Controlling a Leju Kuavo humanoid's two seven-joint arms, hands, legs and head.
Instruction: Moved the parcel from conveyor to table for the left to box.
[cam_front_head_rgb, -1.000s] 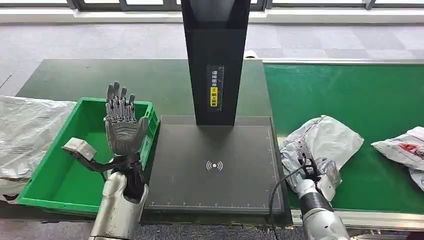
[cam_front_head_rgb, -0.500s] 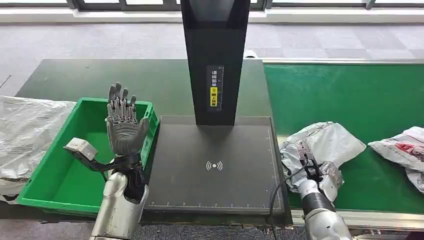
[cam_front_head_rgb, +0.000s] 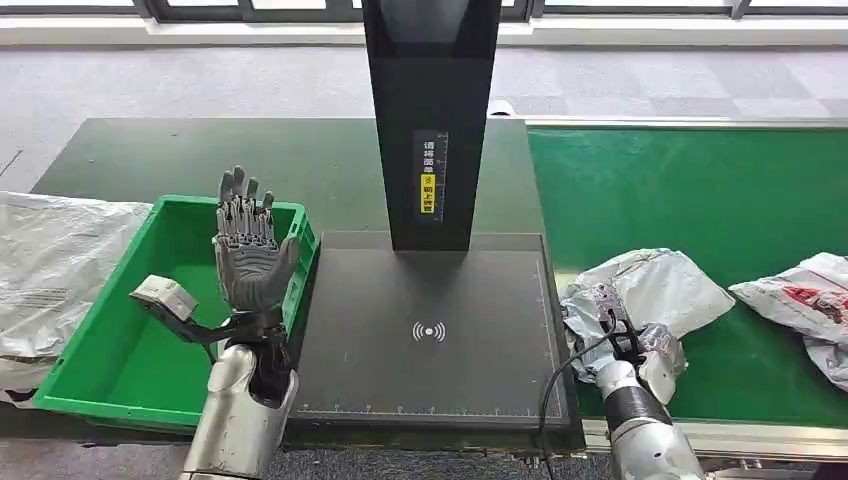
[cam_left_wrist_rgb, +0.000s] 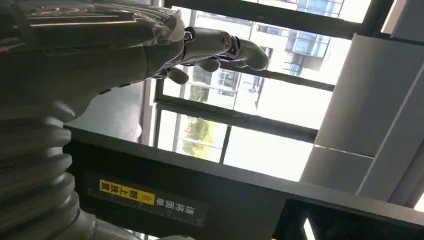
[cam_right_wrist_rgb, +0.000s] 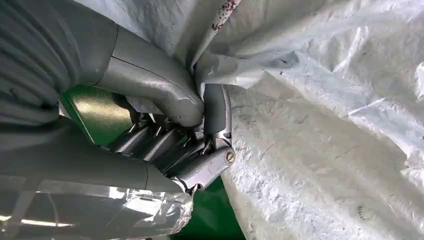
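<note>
Gripping a fold of the silver-grey parcel, my right hand sat at the near left corner of the green conveyor, its fingers and thick thumb pinched together on the crumpled plastic, as the right wrist view showed close up. I saw the parcel lying on the belt itself, just beside the edge of the black scanning platform, not on the desk. A second parcel, white with red print, lay on the belt to the right of the first, apart from it and partly cut off by the frame.

My left hand was raised palm toward the camera, fingers spread and pointing upward, holding nothing. It stood above the right-hand wall of the green box, which rested on the dark desk to the left of the platform. I could make out a small grey module on a bracket beside the left wrist. A black column with a yellow label rose from the back of the platform. At the far left, a large pale plastic bag lay against the box's outer side. Grey carpet ran behind the desk.
</note>
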